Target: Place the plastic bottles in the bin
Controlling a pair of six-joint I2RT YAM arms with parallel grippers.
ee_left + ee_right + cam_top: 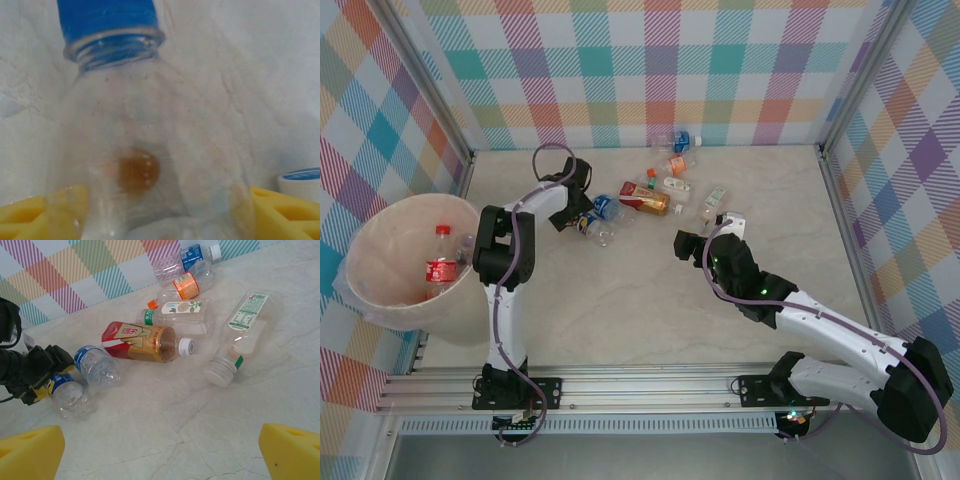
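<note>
Marbled tabletop (650, 310), right of the bin (370, 290), holds the blue-capped clear bottle (145, 150). My left pincer (160, 215) straddles its shoulder, pads (35, 212) seemingly touching; whether it is clamped I cannot tell. Right pincer (160, 457) gapes, farther from the bin. Light, slick, crushable: I'd squeeze gently at the stiffer shoulder.

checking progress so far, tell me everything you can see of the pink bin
The bin is a large round bucket of pale pink, translucent-looking plastic with a thin rim. It stands upright and open at the left edge of the table, by the checked wall. The left arm stands close beside its right rim; contact can't be judged. Inside is a red-capped, red-labelled bottle.
</note>
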